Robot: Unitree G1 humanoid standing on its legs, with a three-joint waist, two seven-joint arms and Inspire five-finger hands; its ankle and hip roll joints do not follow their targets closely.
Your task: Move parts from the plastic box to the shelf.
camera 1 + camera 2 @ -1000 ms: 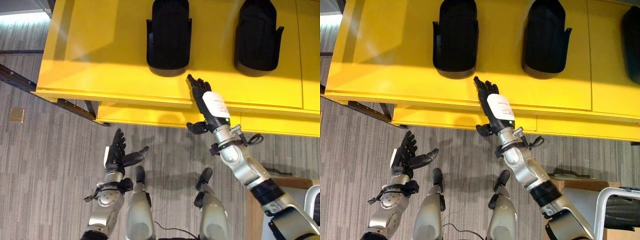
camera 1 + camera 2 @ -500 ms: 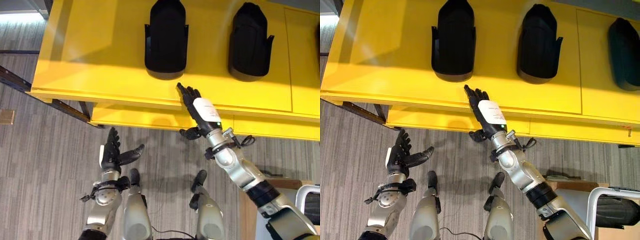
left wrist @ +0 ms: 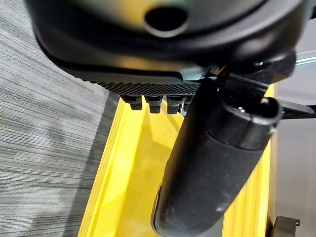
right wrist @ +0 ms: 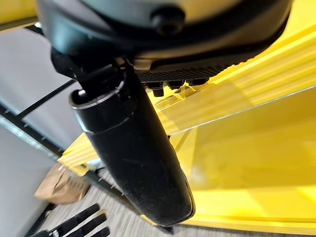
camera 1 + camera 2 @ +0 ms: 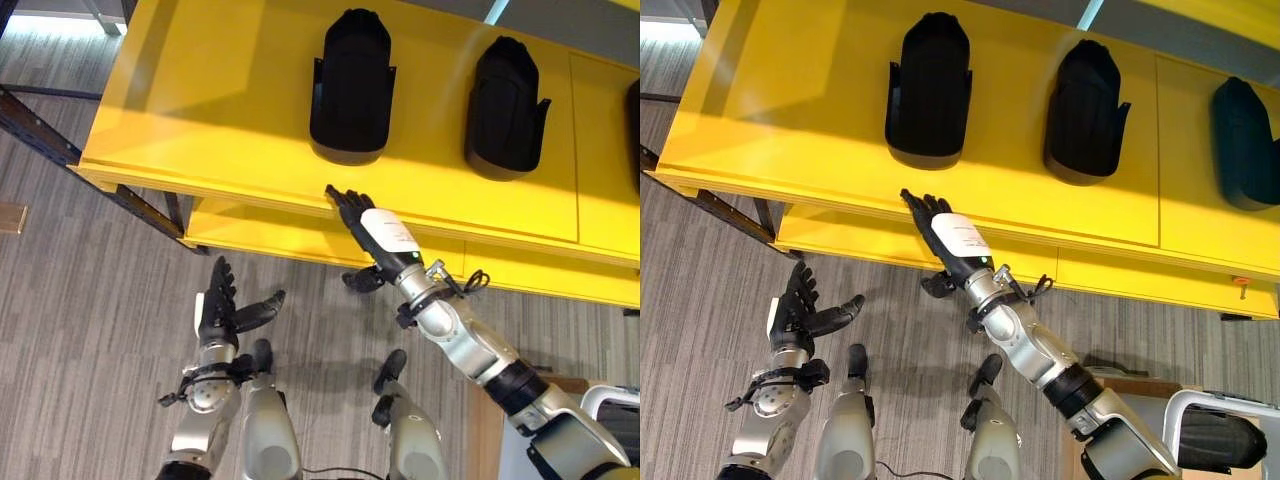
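Note:
Three black moulded parts (image 5: 930,88), (image 5: 1085,110), (image 5: 1245,140) lie in a row on top of the yellow shelf (image 5: 200,100). My right hand (image 5: 375,225) is stretched out at the shelf's front edge, just below the leftmost part (image 5: 352,85), with straight fingers and nothing in it. Down over the grey floor, my left hand (image 5: 222,312) is open and empty, thumb spread out. In the right wrist view my thumb (image 4: 133,148) stands out before the yellow shelf edge (image 4: 237,148).
A lower yellow shelf level (image 5: 270,232) juts out under the top one. Dark frame bars (image 5: 60,140) run off at the left. A pale-rimmed container (image 5: 1225,440) with something dark in it sits at the lower right, beside a brown surface (image 5: 1120,368).
The camera has shifted. My right hand has slid left along the shelf's front edge, from between the two parts to below the leftmost one. The left hand has hardly moved.

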